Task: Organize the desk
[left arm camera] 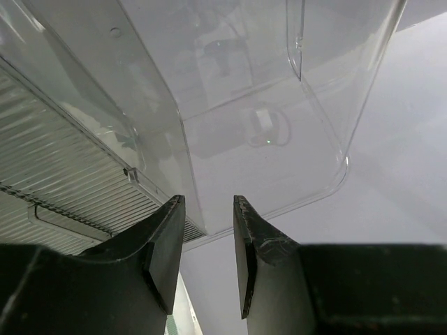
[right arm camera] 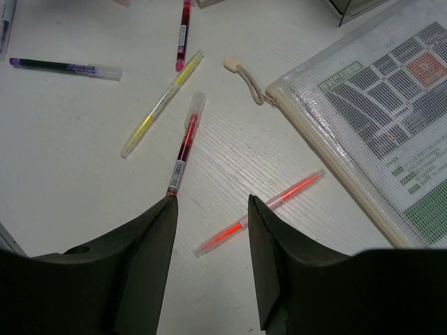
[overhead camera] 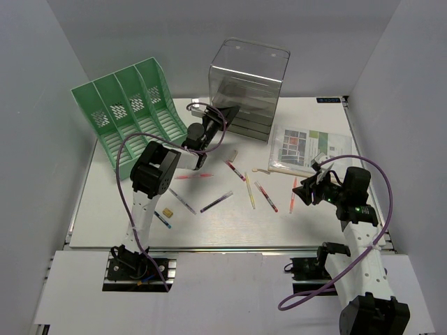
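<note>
- The desk (overhead camera: 230, 227) fills the floor between pale walls, with its metal rail along the near edge by the arm bases.
- A green rack (overhead camera: 129, 112) stands tilted at the far left corner of the desk.
- A clear box (overhead camera: 248, 87) stands at the far middle, just right of the rack.
- A mesh pouch (overhead camera: 307, 146) lies flat on the right, near the box, with its cord pull towards the pens.
- The left gripper (overhead camera: 227, 112) is raised close against the box's left side. Its fingers are spread with nothing between them.
- The right gripper (right arm camera: 213, 206) hovers over the desk just near of the pouch, with its fingers spread and empty.
- Pens lie scattered across the middle. A red pen (right arm camera: 185, 143) and a yellow pen (right arm camera: 160, 105) lie side by side, an orange pen (right arm camera: 258, 213) lies nearer the pouch, and a purple pen (right arm camera: 66, 67) lies further left.
- A small yellow piece (overhead camera: 168, 211) lies near the left arm.
</note>
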